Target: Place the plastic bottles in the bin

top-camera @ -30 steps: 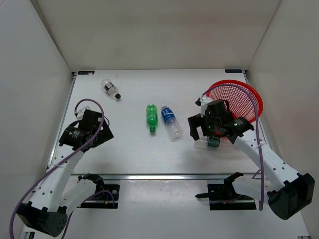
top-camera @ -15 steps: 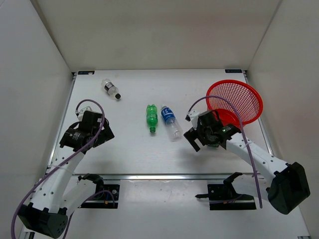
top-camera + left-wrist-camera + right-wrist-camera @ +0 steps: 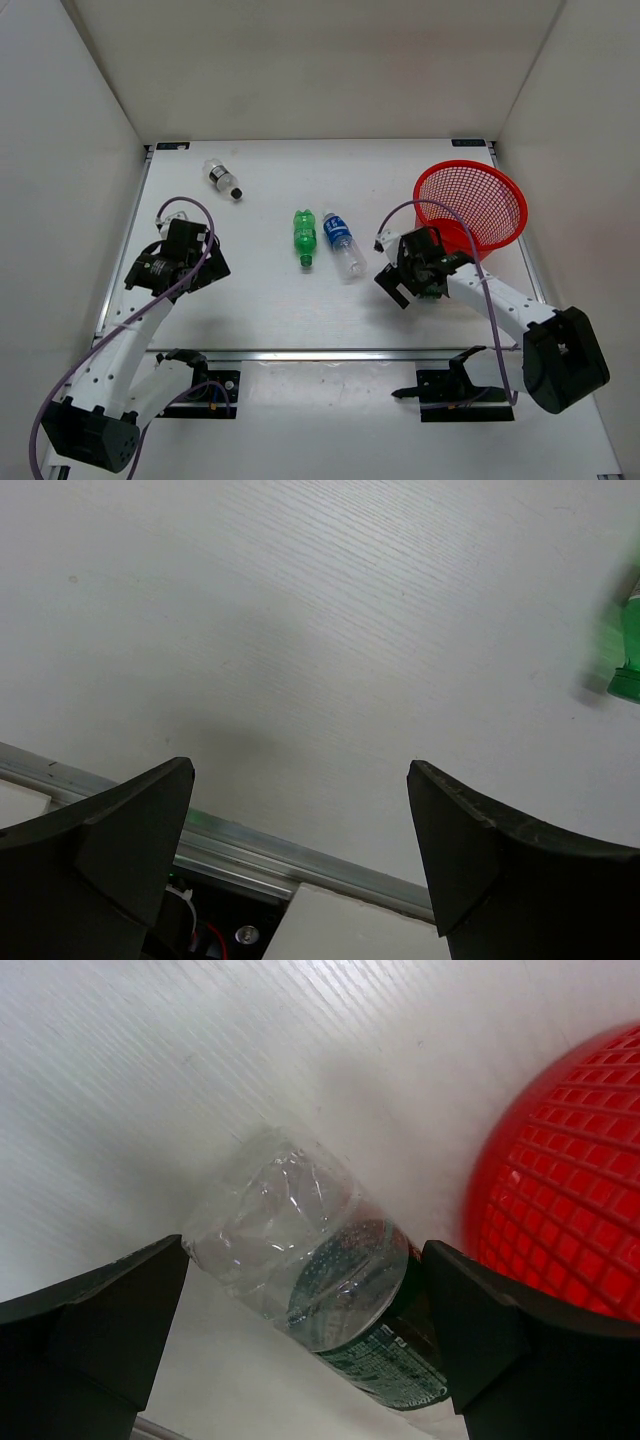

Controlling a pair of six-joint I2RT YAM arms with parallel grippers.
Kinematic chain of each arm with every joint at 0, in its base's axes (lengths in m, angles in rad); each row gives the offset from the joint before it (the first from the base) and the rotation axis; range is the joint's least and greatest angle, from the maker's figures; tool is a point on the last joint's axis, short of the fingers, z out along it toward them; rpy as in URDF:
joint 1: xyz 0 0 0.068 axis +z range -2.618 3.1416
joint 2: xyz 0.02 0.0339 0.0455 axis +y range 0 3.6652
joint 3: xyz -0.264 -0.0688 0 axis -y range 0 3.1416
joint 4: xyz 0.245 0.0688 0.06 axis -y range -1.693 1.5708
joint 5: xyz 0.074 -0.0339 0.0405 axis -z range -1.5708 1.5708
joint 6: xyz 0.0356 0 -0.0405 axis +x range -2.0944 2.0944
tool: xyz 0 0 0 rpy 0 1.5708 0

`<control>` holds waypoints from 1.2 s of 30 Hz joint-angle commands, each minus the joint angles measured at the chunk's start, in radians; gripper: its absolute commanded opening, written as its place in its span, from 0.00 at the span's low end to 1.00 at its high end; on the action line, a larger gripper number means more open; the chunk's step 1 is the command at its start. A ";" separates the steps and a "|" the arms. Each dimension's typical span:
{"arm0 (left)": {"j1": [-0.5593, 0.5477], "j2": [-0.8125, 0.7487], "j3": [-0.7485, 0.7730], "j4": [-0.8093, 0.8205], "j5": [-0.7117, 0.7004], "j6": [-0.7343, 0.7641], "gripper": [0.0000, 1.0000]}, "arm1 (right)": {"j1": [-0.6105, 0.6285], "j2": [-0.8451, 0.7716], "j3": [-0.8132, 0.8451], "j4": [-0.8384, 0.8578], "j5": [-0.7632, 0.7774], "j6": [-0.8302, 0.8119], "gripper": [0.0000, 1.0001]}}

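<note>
White wood-grain table (image 3: 270, 300), plain white walls (image 3: 320, 70) around it, metal rail (image 3: 320, 354) along near edge

I have the white left arm (image 3: 128, 335) stretched forward, its black two-finger left gripper (image 3: 300, 770) tilted down, jaws spread wide. The white right arm (image 3: 500, 300) angles inward, the black right gripper (image 3: 305, 1250) low, jaws equally parted.

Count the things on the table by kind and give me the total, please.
Bottles: 4 (green bottle, blue-label bottle, black-cap bottle, clear bottle with dark green label)
Baskets: 1 (red basket)
Total: 5
</note>
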 commanded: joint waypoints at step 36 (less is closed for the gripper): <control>-0.009 0.066 0.046 0.096 -0.023 0.050 0.99 | 0.017 0.003 0.785 0.141 -0.073 0.042 0.54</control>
